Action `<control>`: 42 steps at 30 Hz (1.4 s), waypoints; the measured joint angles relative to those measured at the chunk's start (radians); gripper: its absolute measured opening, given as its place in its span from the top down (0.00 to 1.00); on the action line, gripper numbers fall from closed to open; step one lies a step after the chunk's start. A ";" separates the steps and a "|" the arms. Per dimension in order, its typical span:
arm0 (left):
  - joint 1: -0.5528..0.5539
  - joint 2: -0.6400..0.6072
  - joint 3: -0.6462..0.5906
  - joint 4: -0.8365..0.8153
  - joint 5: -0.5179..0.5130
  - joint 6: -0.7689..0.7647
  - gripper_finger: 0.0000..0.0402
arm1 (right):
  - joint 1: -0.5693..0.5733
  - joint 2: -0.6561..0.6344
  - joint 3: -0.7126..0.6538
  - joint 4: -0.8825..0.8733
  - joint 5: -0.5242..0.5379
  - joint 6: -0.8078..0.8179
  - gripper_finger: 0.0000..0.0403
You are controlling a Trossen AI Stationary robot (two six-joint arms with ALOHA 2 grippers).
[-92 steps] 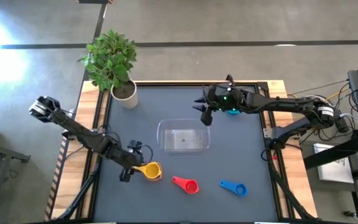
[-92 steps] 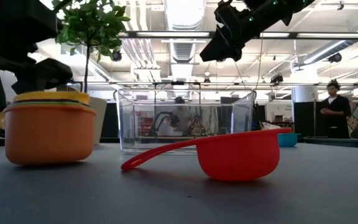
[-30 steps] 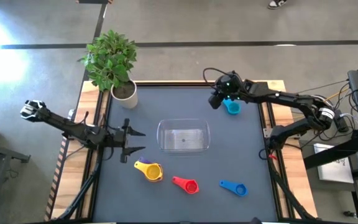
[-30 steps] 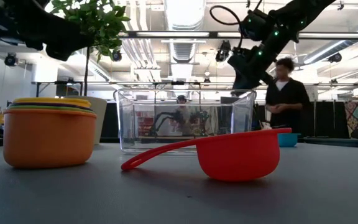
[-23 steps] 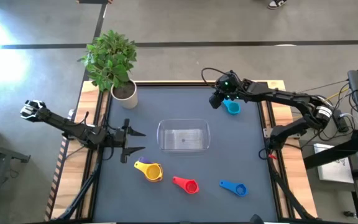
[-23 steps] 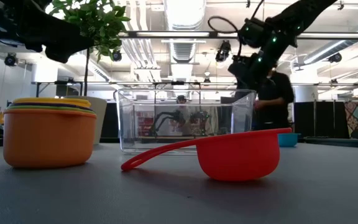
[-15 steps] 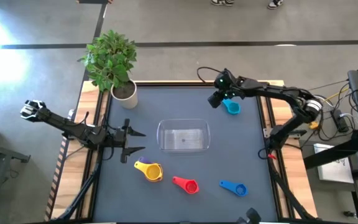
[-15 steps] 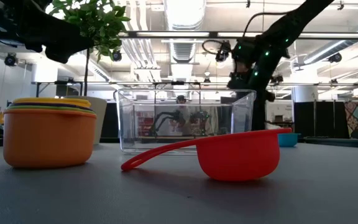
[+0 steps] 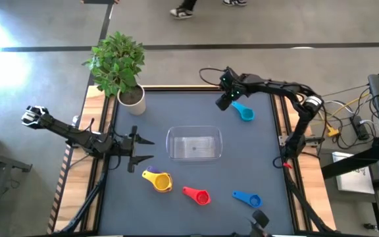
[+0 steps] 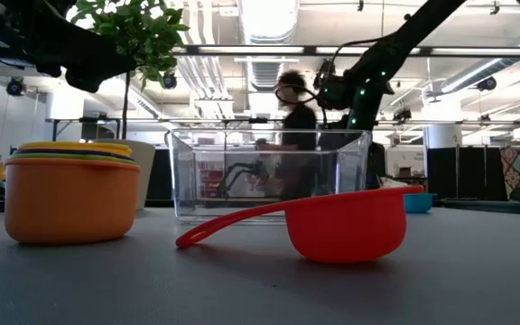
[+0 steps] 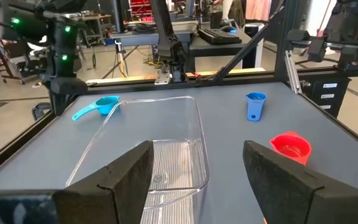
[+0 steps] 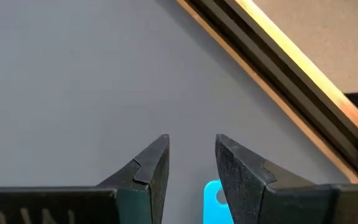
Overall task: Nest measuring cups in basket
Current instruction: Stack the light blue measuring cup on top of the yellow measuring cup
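Note:
My right gripper [image 9: 222, 103] hangs open near the table's far edge, raised above the table in the low view [image 10: 341, 90]. The light blue cup [image 9: 245, 113] rests on the table just right of it. In the right wrist view the cup's handle end [image 12: 214, 199] shows below and between the fingers of the right gripper [image 12: 191, 163]. My left gripper [image 9: 146, 149] waits open, left of the clear basket [image 9: 194, 143], whose base sits on the table. A nested stack, orange outside and yellow on top [image 9: 160, 181], the red cup [image 9: 199, 195] and the blue cup [image 9: 249, 198] stand along the near side.
A white plant pot [image 9: 131, 99] with a green plant stands at the far left corner. The table's raised wooden rim [image 12: 272, 93] runs close behind the right gripper. A person [image 10: 296, 117] shows in the room behind the table. Bare table surface lies between the basket and the light blue cup.
My right gripper has shifted a little toward the table's far right while its arm swung toward the far edge, moving off the light blue cup's bowl toward its handle side. The cup has stayed in place. A person has walked through the background.

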 joint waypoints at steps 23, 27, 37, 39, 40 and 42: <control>0.000 0.000 -0.007 -0.006 0.000 -0.028 0.42 | -0.005 -0.088 -0.131 0.062 0.000 -0.006 0.71; 0.000 0.000 -0.007 -0.006 0.000 -0.028 0.42 | -0.016 -0.114 -0.192 0.084 -0.001 0.000 0.71; 0.000 0.014 -0.007 0.003 -0.001 -0.033 0.42 | -0.062 -0.142 -0.270 0.084 0.000 0.005 0.71; 0.000 0.018 -0.007 0.005 -0.002 -0.039 0.42 | -0.061 -0.163 -0.275 0.094 0.000 0.005 0.71; 0.000 0.019 -0.007 0.005 -0.002 -0.044 0.42 | -0.061 -0.175 -0.277 0.102 0.000 0.003 0.71; 0.000 0.021 -0.007 0.005 -0.002 -0.048 0.42 | -0.061 -0.199 -0.277 0.107 0.000 0.002 0.71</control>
